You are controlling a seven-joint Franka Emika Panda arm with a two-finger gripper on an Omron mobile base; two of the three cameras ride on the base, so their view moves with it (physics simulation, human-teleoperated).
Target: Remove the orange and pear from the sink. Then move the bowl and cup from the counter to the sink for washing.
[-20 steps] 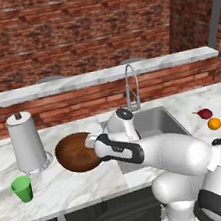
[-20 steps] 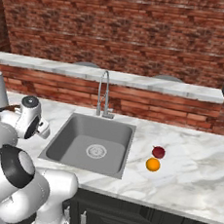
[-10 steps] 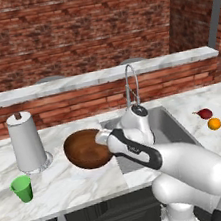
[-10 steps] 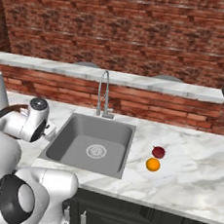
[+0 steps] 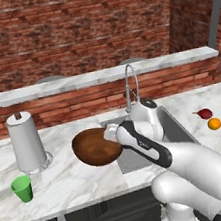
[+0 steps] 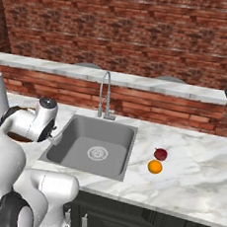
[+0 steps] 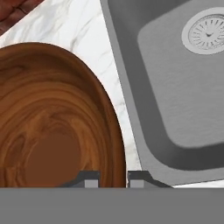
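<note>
The dark wooden bowl (image 5: 94, 147) hangs tilted just above the counter (image 5: 73, 181), its right edge at the left rim of the sink (image 5: 177, 128). My gripper (image 5: 113, 132) is shut on the bowl's rim. In the hand view the rim of the bowl (image 7: 52, 118) runs between the two fingertips of my gripper (image 7: 113, 179), with the sink (image 7: 183, 109) and its drain to the right. The orange (image 5: 214, 124) and the dark red pear (image 5: 204, 114) lie side by side on the counter right of the sink. The green cup (image 5: 22, 189) stands upright at the front left.
A paper towel roll (image 5: 26, 142) stands on the counter behind the cup. The curved steel tap (image 5: 130, 82) rises behind the sink, below a higher marble ledge (image 5: 97, 76) along the brick wall. The basin (image 6: 96, 133) holds nothing.
The arm has carried the bowl to the right, from the open counter to the sink's left rim. Orange, pear and cup have stayed put.
</note>
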